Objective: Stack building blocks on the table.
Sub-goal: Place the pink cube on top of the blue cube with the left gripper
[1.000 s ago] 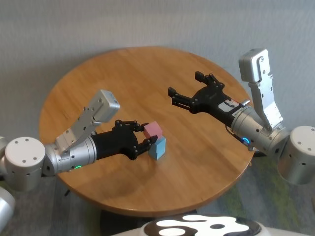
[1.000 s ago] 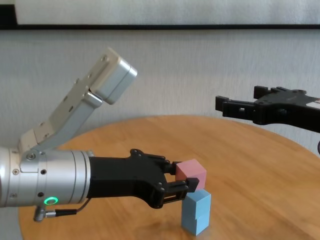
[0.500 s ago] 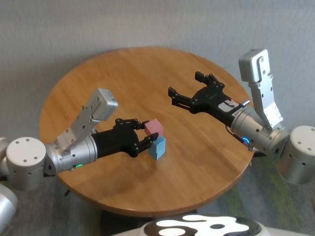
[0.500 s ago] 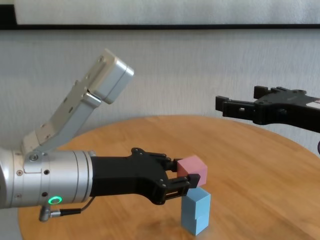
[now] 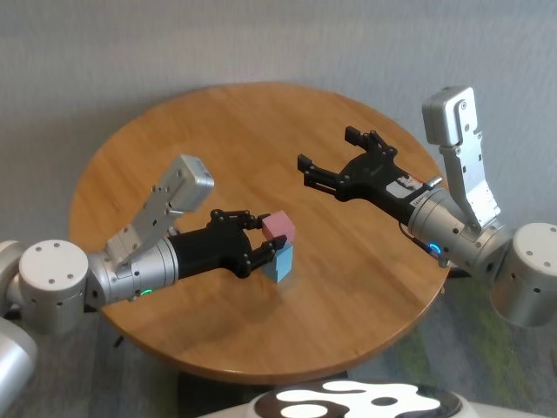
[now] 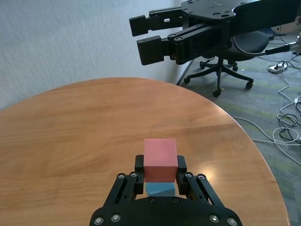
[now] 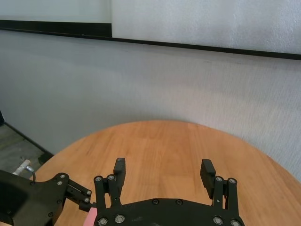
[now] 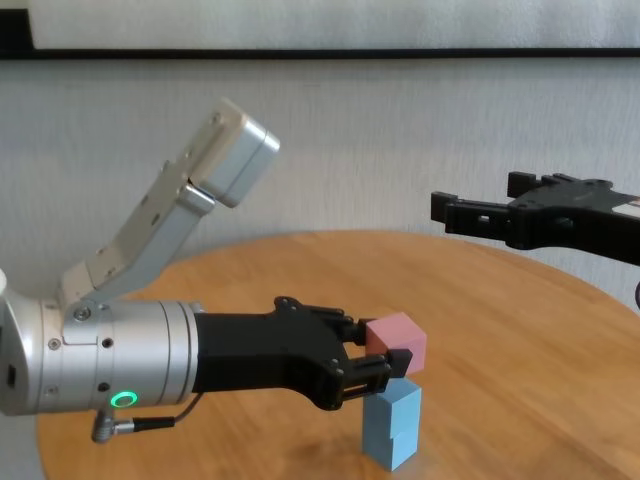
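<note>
My left gripper (image 5: 265,239) is shut on the pink cube (image 5: 278,227) and holds it just above the light blue stack (image 5: 278,260), which stands two cubes high on the round wooden table (image 5: 218,131). In the chest view the pink cube (image 8: 397,342) sits over the top of the blue stack (image 8: 392,428), slightly toward my left gripper (image 8: 385,352). The left wrist view shows the pink cube (image 6: 160,159) between the fingers, with blue (image 6: 160,189) right under it. My right gripper (image 5: 328,150) is open and empty, hovering above the table's right half, apart from the cubes.
The table's edge (image 5: 287,370) curves well clear of the stack on the near side. My right gripper (image 6: 155,35) hangs beyond the stack in the left wrist view. An office chair (image 6: 221,70) and cables (image 6: 287,117) are on the floor past the table.
My left gripper has carried the pink cube a little to the right, to above the blue stack. The right arm has not moved.
</note>
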Controlling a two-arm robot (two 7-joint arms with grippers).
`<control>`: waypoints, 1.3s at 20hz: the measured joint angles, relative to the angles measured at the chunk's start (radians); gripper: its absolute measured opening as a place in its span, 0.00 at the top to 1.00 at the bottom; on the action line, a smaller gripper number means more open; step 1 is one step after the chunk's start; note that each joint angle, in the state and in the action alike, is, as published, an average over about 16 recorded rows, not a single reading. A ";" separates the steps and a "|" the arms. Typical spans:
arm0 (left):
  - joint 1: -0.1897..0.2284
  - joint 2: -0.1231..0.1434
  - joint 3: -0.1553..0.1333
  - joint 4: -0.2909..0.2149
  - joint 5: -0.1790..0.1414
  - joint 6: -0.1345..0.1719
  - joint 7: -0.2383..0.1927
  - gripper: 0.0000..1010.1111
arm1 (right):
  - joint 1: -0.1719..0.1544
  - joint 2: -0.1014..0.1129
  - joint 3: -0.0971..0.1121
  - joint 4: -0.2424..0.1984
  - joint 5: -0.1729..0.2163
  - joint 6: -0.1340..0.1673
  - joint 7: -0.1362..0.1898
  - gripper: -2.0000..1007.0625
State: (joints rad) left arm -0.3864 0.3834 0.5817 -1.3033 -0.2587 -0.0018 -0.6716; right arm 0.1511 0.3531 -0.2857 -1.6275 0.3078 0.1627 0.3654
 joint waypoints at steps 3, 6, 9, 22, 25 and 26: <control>-0.006 0.000 0.009 0.007 -0.007 0.003 0.000 0.60 | 0.000 0.000 0.000 0.000 0.000 0.000 0.000 0.00; -0.010 0.000 0.018 0.013 -0.015 0.009 -0.002 0.60 | 0.000 0.000 0.000 0.000 0.000 0.000 0.000 0.00; -0.015 0.001 0.026 0.021 -0.023 0.013 -0.004 0.60 | 0.000 0.000 0.000 0.000 0.000 0.000 0.000 0.00; -0.031 0.002 0.048 0.047 -0.055 0.010 -0.013 0.60 | 0.000 0.000 0.000 0.000 0.000 0.000 0.000 0.00; -0.033 0.002 0.050 0.052 -0.061 0.007 -0.012 0.60 | 0.000 0.000 0.000 0.000 0.000 0.000 0.000 0.00; -0.033 0.002 0.051 0.053 -0.062 0.007 -0.011 0.60 | 0.000 0.000 0.000 0.000 0.000 0.000 0.000 0.00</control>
State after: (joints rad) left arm -0.4194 0.3853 0.6325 -1.2501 -0.3209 0.0048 -0.6827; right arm 0.1511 0.3531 -0.2857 -1.6275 0.3078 0.1627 0.3654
